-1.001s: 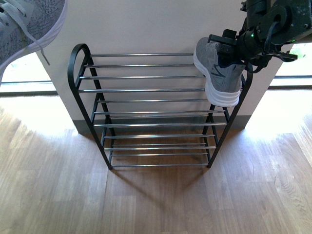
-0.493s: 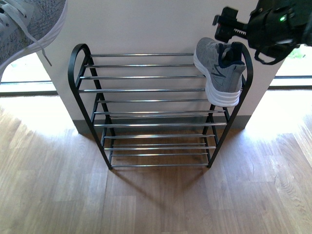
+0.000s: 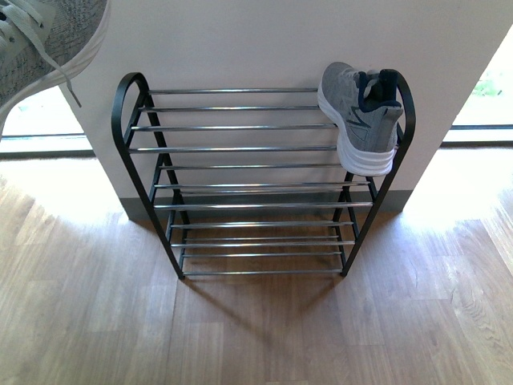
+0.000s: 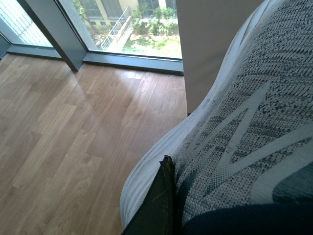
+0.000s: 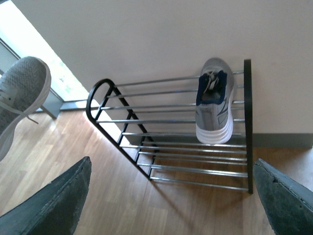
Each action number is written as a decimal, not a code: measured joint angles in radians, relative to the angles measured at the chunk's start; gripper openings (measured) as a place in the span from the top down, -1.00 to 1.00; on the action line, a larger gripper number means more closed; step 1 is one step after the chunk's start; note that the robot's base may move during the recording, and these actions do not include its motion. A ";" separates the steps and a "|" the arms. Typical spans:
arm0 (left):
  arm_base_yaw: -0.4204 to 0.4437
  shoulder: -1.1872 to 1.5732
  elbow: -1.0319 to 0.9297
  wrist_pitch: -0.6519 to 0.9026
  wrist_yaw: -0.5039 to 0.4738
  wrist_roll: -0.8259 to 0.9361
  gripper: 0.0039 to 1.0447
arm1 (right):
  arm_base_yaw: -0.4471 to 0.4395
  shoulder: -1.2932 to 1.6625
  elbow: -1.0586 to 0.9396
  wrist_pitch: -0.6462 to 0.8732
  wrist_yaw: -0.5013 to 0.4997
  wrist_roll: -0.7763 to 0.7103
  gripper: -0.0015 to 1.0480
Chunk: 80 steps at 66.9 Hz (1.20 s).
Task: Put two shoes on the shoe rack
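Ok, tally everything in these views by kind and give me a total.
Shoe rack: 1
Grey sneakers: 2, the racked sneaker and the lifted sneaker
Total: 3

One shelved sneaker, one raised sneaker, one shoe rack

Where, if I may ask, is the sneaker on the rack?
Front view: the sneaker sits on the rack's top shelf, at its right end beside the side frame.
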 joint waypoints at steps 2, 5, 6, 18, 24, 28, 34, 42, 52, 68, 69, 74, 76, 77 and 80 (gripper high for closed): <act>0.000 0.000 0.000 0.000 0.000 0.000 0.98 | -0.005 -0.016 -0.001 0.000 -0.002 -0.003 -0.82; 0.000 0.000 0.000 0.000 0.000 0.000 0.98 | -0.007 -0.026 0.000 0.000 -0.006 -0.007 -0.82; 0.000 0.000 0.000 0.000 0.000 0.000 0.98 | -0.007 -0.026 0.000 0.000 -0.006 -0.008 -0.82; 0.000 0.000 0.000 0.000 -0.003 0.000 0.98 | 0.044 -0.101 -0.161 0.313 0.451 -0.162 -0.16; 0.000 0.000 0.000 0.000 0.004 0.000 0.98 | 0.047 -0.159 -0.212 0.303 0.452 -0.181 0.31; 0.000 0.000 0.000 0.000 0.002 0.000 0.98 | 0.047 -0.186 -0.229 0.292 0.452 -0.188 0.51; 0.000 0.000 0.000 0.000 -0.001 0.000 0.98 | 0.047 -0.223 -0.246 0.276 0.452 -0.190 0.79; 0.000 0.000 0.000 0.000 0.000 0.000 0.98 | 0.047 -0.275 -0.271 0.246 0.452 -0.195 0.97; 0.000 0.000 0.000 0.000 0.000 0.000 0.98 | 0.047 -0.338 -0.291 0.206 0.452 -0.196 0.97; 0.000 0.000 0.000 0.000 0.000 0.000 0.98 | 0.047 -0.422 -0.327 0.172 0.452 -0.196 0.97; 0.000 0.000 0.000 0.000 0.001 0.000 0.98 | 0.047 -0.424 -0.327 0.171 0.450 -0.196 0.97; 0.000 0.000 0.000 0.000 0.000 0.000 0.98 | 0.047 -0.449 -0.328 0.156 0.452 -0.196 0.97; 0.000 0.000 0.000 0.000 0.000 0.000 0.98 | 0.047 -0.461 -0.327 0.146 0.453 -0.196 0.97; 0.000 0.000 0.000 0.000 0.000 0.000 0.98 | 0.047 -0.470 -0.327 0.139 0.452 -0.196 0.97; 0.000 0.000 0.000 0.000 0.000 0.000 0.98 | 0.047 -0.484 -0.327 0.124 0.452 -0.196 0.97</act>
